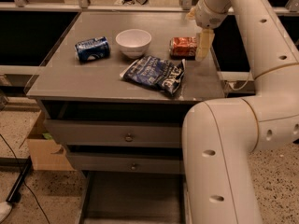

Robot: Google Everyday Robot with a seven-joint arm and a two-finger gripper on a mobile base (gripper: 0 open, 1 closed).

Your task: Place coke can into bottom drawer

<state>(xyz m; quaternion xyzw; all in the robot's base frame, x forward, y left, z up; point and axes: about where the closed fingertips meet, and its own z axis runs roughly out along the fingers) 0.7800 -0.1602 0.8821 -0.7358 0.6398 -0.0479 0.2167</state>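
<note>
The coke can [182, 46] lies on its side on the cabinet top, at the back right, red-orange with white lettering. My gripper [204, 45] hangs from the white arm just to the right of the can's end, close to it or touching it. The bottom drawer [133, 199] is pulled open below the two knobbed drawers, and its flat grey floor is bare.
A white bowl [133, 41] stands left of the coke can. A dark blue can [92, 49] lies further left. A blue chip bag [155, 73] lies in front of the coke can. My arm's large white links [224, 148] block the cabinet's right side. A cardboard box [44, 148] sits on the floor at the left.
</note>
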